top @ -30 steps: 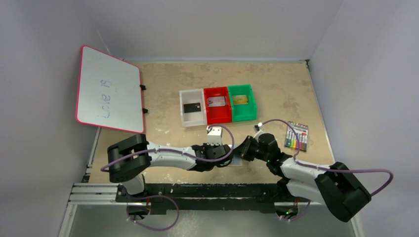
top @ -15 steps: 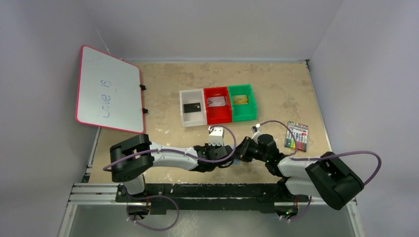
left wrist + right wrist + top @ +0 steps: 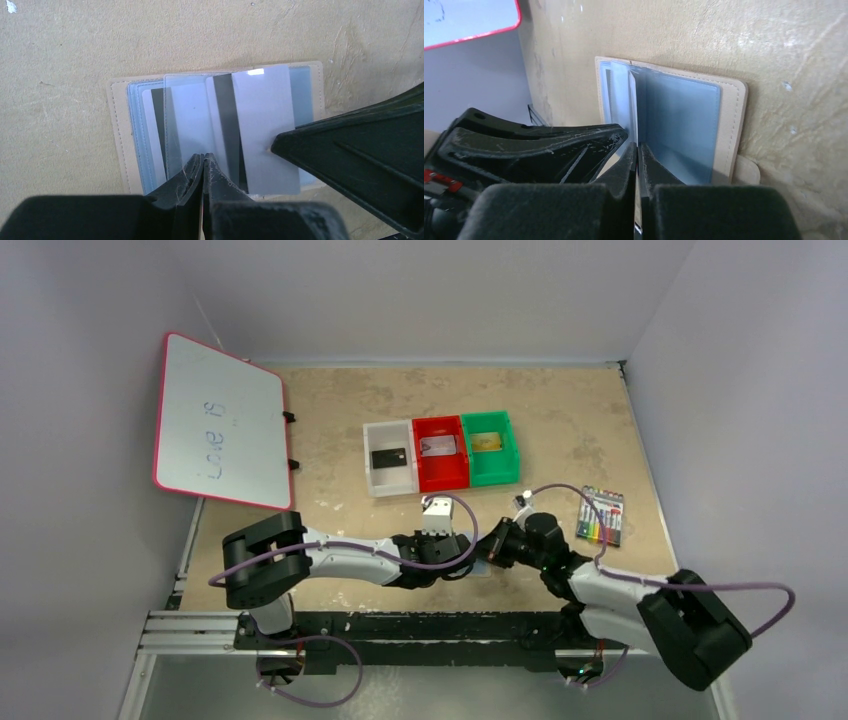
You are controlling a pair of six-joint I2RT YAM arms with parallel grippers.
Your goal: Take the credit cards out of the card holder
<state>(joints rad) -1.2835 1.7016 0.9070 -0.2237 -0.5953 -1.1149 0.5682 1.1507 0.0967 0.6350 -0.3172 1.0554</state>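
The card holder point(image 3: 119, 131) lies open, with tan border and blue-grey panels; it also shows in the right wrist view point(image 3: 730, 125) and, mostly covered, in the top view point(image 3: 481, 568). My left gripper point(image 3: 205, 159) point(image 3: 462, 552) is shut on a clear sleeve point(image 3: 185, 122) of the holder. My right gripper point(image 3: 637, 147) point(image 3: 492, 552) is shut on a pale card with a dark stripe point(image 3: 262, 120), seen edge-on in its own view point(image 3: 633, 107). Another pale striped card point(image 3: 149, 130) sits in the left pocket.
White bin point(image 3: 372, 475) holds a black card point(image 3: 389, 457), red bin point(image 3: 443, 475) a silvery card point(image 3: 440, 446), green bin point(image 3: 495, 473) a gold card point(image 3: 487, 442). A marker pack point(image 3: 601, 516) lies right. The pink-framed whiteboard point(image 3: 218, 422) leans at the left.
The right arm's rear links swung left, then back right. Both grippers stay together over the card holder, hardly moved.
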